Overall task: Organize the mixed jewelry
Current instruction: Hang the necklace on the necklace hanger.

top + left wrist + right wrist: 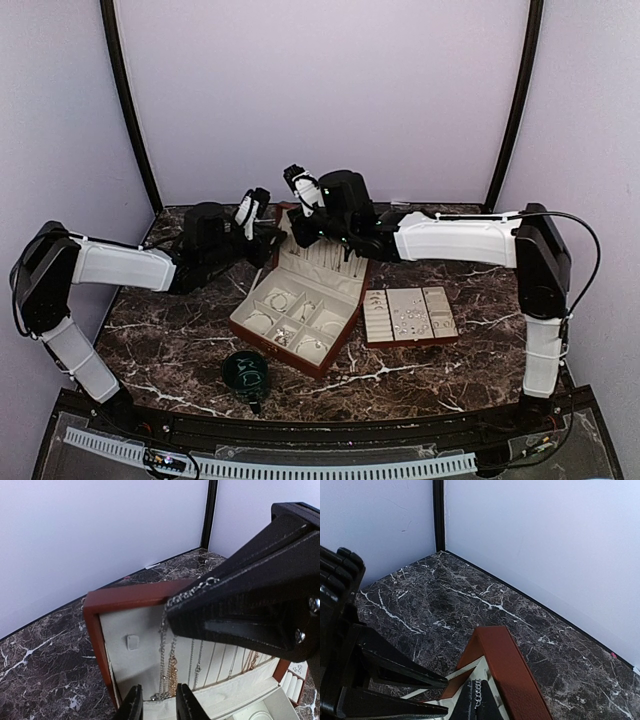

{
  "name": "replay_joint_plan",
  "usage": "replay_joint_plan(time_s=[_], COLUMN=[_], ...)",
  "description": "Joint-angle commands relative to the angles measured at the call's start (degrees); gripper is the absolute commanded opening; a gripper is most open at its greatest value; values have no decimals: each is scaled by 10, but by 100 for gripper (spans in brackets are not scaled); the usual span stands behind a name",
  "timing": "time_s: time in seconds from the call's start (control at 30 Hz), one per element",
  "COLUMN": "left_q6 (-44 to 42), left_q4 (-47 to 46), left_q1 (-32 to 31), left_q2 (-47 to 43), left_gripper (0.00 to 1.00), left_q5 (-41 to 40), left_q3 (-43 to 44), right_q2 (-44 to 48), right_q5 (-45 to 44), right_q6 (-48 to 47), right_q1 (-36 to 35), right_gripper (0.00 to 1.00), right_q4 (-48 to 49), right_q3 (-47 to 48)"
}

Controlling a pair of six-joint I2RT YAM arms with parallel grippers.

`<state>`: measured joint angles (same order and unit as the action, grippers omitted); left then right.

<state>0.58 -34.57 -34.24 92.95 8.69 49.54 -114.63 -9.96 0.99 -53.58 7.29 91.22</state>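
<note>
- Two claws meet at the raised lid (131, 596) of an open brown jewelry box (292, 357), both up against its cream lining.
- The right claw (478, 690) is closed tight, pinching a silver chain (190, 593) at its very tip. From the pinch the chain runs along the claw's edge and drops straight down in front of the lining.
- The left claw (159, 692) sits just below the right claw's tip with its fingers (134, 704) parted and cream padding showing in the gap.
- A small bunch of chain ends hangs in that gap. I cannot tell whether either finger touches it.
- More chains (172, 672), silver and gold-colored, hang side by side in the lid, just to the right of the left claw's fingers and under the right claw.
- The rest of the jewelry (278, 300) lies in the box's padded compartments, on the arm-base side of both claws.
- Further small pieces glint on a separate padded tray (412, 343) beside the box, under the right arm and well back from its claw.
- A dark green cup (245, 372) stands on the marble table (180, 340) near the box's front corner, well apart from both claws.
</note>
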Motion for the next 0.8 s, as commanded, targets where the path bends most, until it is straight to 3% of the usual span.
replay_joint_plan(time_s=[0.0, 0.77], left_q6=[22, 16], left_q4=[-40, -50], left_q1=[1, 4], left_q2=[-12, 39], left_gripper=[24, 16], left_q5=[14, 4], left_q3=[0, 32], right_q2=[2, -16], right_q5=[36, 8], right_q6=[32, 19], right_q1=[-14, -32], right_gripper=[0, 0], right_q4=[-35, -68], right_q3=[-7, 21])
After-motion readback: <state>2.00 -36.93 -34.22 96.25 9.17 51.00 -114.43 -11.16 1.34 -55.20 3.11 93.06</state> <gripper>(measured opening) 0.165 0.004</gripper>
